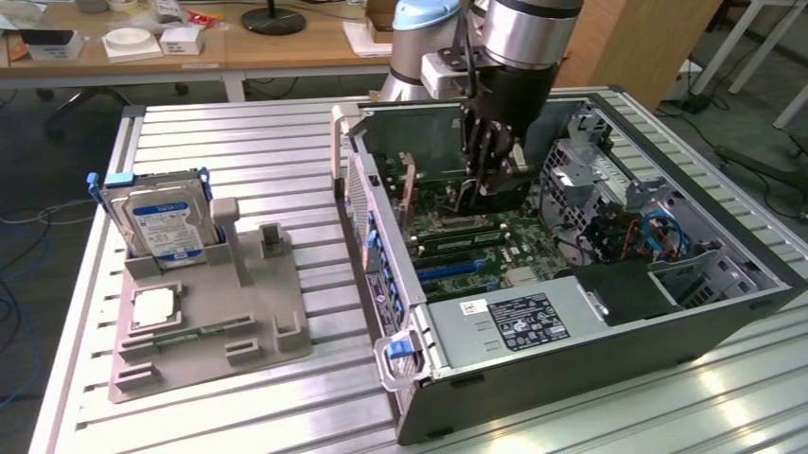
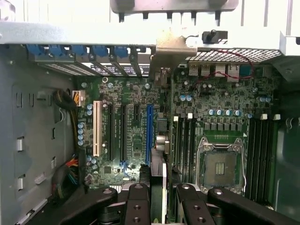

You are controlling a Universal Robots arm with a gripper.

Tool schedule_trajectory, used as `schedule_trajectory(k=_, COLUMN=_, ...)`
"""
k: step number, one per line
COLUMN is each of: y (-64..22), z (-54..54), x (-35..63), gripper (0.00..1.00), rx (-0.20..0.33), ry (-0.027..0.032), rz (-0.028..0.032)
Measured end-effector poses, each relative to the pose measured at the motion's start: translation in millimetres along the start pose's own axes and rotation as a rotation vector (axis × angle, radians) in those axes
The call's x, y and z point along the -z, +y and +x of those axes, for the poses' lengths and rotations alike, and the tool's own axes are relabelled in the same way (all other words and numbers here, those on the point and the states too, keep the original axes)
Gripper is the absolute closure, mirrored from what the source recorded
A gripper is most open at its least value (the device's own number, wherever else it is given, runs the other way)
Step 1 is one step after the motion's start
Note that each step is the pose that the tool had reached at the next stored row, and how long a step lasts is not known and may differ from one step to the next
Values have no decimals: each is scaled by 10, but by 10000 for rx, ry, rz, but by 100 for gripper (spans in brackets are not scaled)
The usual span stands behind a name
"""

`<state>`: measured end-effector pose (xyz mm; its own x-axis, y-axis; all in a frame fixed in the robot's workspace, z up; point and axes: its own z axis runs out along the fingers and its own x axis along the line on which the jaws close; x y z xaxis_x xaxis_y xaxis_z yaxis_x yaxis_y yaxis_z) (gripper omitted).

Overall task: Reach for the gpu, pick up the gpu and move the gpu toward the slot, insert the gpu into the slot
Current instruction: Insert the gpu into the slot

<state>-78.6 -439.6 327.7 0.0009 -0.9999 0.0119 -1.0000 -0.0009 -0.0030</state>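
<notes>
GPU card (image 2: 158, 187) stands on edge between the two gripper fingers (image 2: 137, 206), seen edge-on in the wrist view as a thin vertical board with its metal bracket (image 2: 164, 61) at the far end against the rear slot openings of the case. The gripper (image 1: 486, 184) is partly closed, its jaws clamped on either face of the card. In the exterior view the gripper hangs from the arm (image 1: 524, 38) inside the open computer case (image 1: 707, 312), with the dark card directly beneath the fingers and low over the motherboard (image 1: 499, 241).

In the wrist view the card lies just beside the blue expansion slot (image 2: 149, 133). Whether its lower edge is seated in a slot cannot be determined. The empty CPU socket (image 2: 220, 164) lies to the other side of the card.

Outside the case, toward the exterior view's left, a grey fixture (image 1: 208, 322) on the aluminium table (image 1: 253, 142) holds an upright hard drive (image 1: 158, 222).
</notes>
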Motion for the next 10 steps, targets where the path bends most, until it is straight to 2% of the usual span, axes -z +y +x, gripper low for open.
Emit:
schedule_trajectory(k=2, y=0, z=-1, x=-65, gripper=74, rx=-32, ry=7, rz=23)
schedule_trajectory(k=4, y=1, z=-1, x=-87, gripper=74, rx=-37, ry=8, rz=38)
schedule_trajectory(k=9, y=-1, z=-2, x=-120, gripper=74, rx=-37, ry=6, rz=210)
schedule_trajectory(k=10, y=0, z=1, x=-139, gripper=74, rx=-38, ry=7, rz=226)
